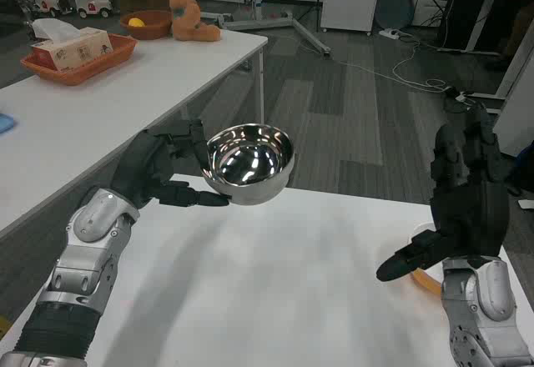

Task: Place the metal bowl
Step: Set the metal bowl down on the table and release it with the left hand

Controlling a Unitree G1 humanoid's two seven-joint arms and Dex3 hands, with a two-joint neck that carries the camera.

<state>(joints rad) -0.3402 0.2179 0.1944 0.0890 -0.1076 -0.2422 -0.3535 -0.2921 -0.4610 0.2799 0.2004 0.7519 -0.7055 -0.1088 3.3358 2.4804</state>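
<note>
A shiny metal bowl (250, 165) hangs upright above the far left part of the white table (275, 284). My left hand (163, 175) grips it by the near left rim and underside. My right hand (465, 196) is raised over the table's right side, fingers spread, holding nothing. An orange round object (424, 279) lies on the table just below that hand, mostly hidden by it.
A second white table (100, 108) stands to the left, carrying an orange tray with a tissue box (73, 50), a wooden bowl (147, 23) and a stuffed toy (190, 18). Carpeted floor with cables (417, 75) lies beyond the table's far edge.
</note>
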